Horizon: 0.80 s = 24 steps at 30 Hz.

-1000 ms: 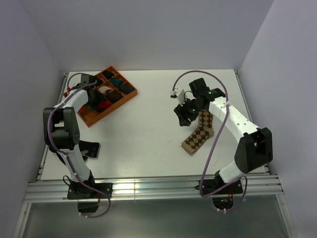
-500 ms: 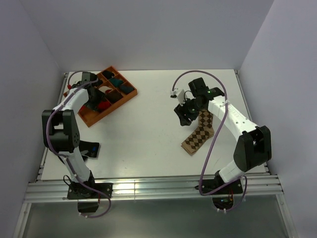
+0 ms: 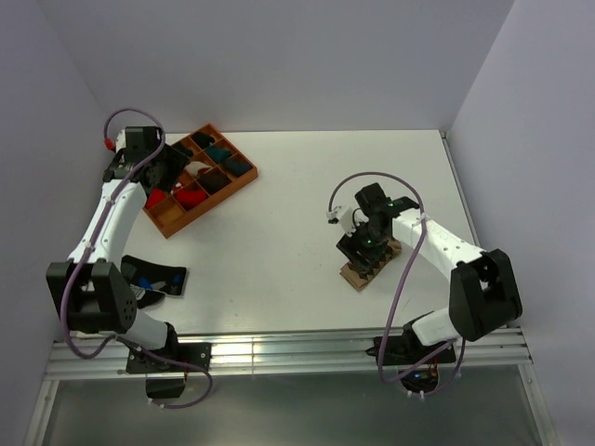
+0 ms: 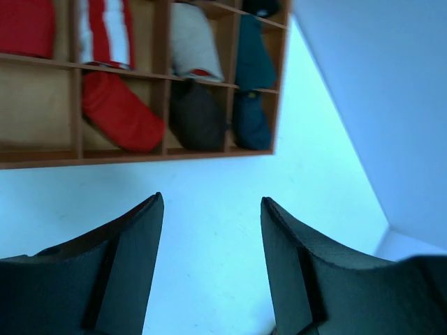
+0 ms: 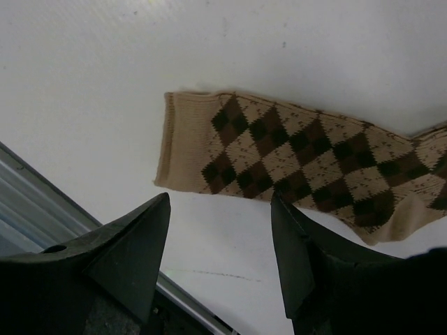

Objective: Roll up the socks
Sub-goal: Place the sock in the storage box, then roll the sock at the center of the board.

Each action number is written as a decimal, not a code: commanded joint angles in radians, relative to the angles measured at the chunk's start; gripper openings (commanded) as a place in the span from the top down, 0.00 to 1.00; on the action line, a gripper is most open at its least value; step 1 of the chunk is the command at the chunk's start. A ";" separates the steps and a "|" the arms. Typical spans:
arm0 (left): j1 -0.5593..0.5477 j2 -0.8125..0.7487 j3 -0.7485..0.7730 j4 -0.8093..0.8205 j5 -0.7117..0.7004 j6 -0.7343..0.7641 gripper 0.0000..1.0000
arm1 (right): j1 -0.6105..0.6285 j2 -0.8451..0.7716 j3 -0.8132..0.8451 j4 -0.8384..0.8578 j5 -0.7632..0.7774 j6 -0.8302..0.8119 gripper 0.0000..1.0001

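The right gripper (image 5: 220, 202) hangs over the tan-and-dark-brown argyle fabric sock (image 5: 293, 160), jaws well apart and holding nothing. The sock lies flat on the white table (image 3: 270, 242), right of centre, with its cuff toward the near edge. The left gripper (image 4: 209, 209) - likewise spread and empty - hovers by the orange-brown compartment tray (image 4: 140, 157) at the far left. There a red sock with white markings (image 4: 105, 31) sits in one compartment, next to a plain red roll (image 4: 119, 115).
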 commanded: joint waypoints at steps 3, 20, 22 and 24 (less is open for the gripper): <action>-0.030 -0.134 -0.030 0.068 0.115 0.060 0.38 | 0.096 -0.082 -0.042 0.053 0.078 0.068 0.32; -0.049 -0.384 -0.193 0.175 0.287 0.094 0.37 | 0.305 0.061 -0.080 0.182 0.272 0.237 0.32; -0.049 -0.397 -0.199 0.169 0.285 0.098 0.38 | 0.318 0.071 -0.083 0.185 0.272 0.249 0.32; -0.049 -0.403 -0.205 0.169 0.296 0.104 0.38 | 0.335 0.087 -0.080 0.188 0.293 0.264 0.32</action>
